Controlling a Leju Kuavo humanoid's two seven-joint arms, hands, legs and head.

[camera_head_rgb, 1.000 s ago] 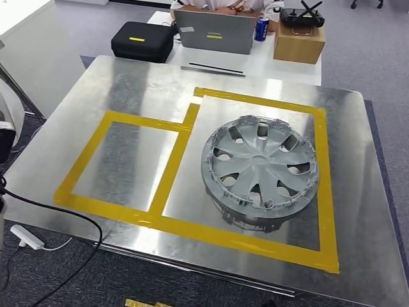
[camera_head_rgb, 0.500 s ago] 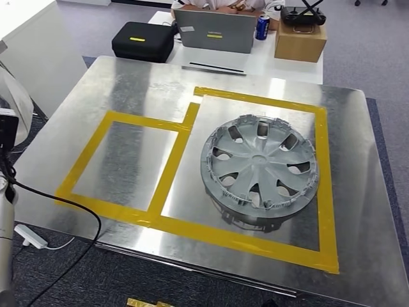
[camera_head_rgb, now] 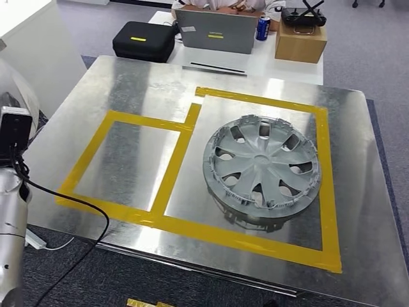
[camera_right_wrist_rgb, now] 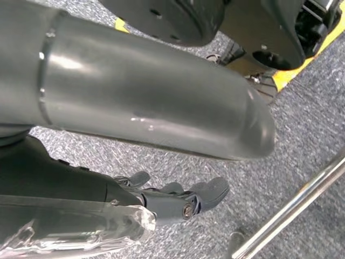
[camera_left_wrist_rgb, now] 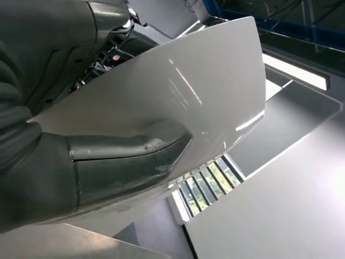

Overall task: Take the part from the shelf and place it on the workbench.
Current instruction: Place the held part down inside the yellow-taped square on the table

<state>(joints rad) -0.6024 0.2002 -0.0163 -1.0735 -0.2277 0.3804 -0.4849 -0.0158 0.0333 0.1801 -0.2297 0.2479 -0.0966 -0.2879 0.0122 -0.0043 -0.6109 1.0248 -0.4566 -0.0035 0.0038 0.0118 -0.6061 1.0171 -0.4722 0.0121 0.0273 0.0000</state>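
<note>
In the left wrist view my left hand (camera_left_wrist_rgb: 61,178) grips a glossy white curved panel part (camera_left_wrist_rgb: 183,91), with the thumb (camera_left_wrist_rgb: 130,156) pressed flat on its face. From the head view my left arm (camera_head_rgb: 10,236) comes in at the left edge, beside the metal workbench (camera_head_rgb: 135,83). A pale edge of the part (camera_head_rgb: 22,89) shows above the wrist. Yellow tape marks a small square (camera_head_rgb: 125,163) and a larger one on the bench; a grey wheel cover (camera_head_rgb: 260,167) lies in the larger one. My right hand (camera_right_wrist_rgb: 154,118) hangs over grey carpet with its fingers (camera_right_wrist_rgb: 183,202) extended, holding nothing.
A black cable (camera_head_rgb: 72,204) crosses the bench's front left corner, and a white power strip (camera_head_rgb: 36,238) lies on the floor. Behind the bench a white desk carries a black case (camera_head_rgb: 142,39), a laptop (camera_head_rgb: 215,31), a can (camera_head_rgb: 262,27) and a cardboard box (camera_head_rgb: 299,41).
My left arm has risen into the head view at the left edge and moved toward the bench. The wheel cover lies where it was; the view has shifted slightly.
</note>
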